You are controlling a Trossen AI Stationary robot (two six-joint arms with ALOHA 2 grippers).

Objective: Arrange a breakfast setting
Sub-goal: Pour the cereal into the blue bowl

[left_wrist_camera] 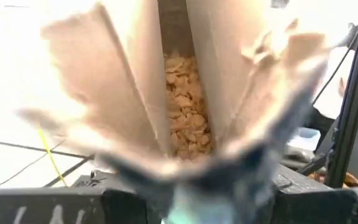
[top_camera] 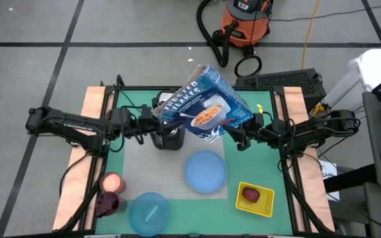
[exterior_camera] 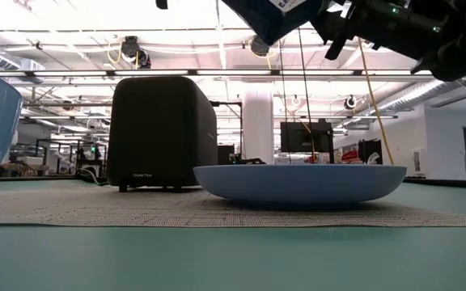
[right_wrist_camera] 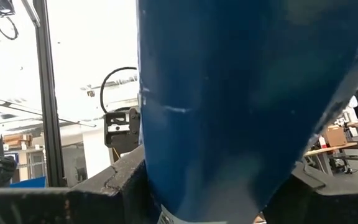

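Overhead, both dark arms meet above the far half of the desk (top_camera: 243,211) and share one load: the blue cardboard cereal box (top_camera: 207,106), lifted clear of the surface and tilted. The left pincer (top_camera: 156,118) is clamped on the box's left end, where the brown flaps stand open and pale flakes (left_wrist_camera: 188,118) show inside. The right pincer (top_camera: 239,135) is clamped on the box's right end; its wrist view is filled by the blue side of the carton.

Below the box, the black-and-silver toaster (top_camera: 167,137) stands at the far side of the grey woven mat (top_camera: 141,168). On the mat's right part lies the light-blue round plate (top_camera: 206,171), and in the low view it sits just right of the toaster. Right of the plate and nearer, off the mat, the yellow square tray (top_camera: 262,206) holds the small dark reddish fruit (top_camera: 251,194).

At the near left, the light-blue bowl (top_camera: 149,213) carries the metal spoon (top_camera: 152,213) inside it. Left of the bowl sits the dark red cup (top_camera: 108,203), with a pinkish round thing (top_camera: 112,182) touching it on the far side; what that is cannot be told
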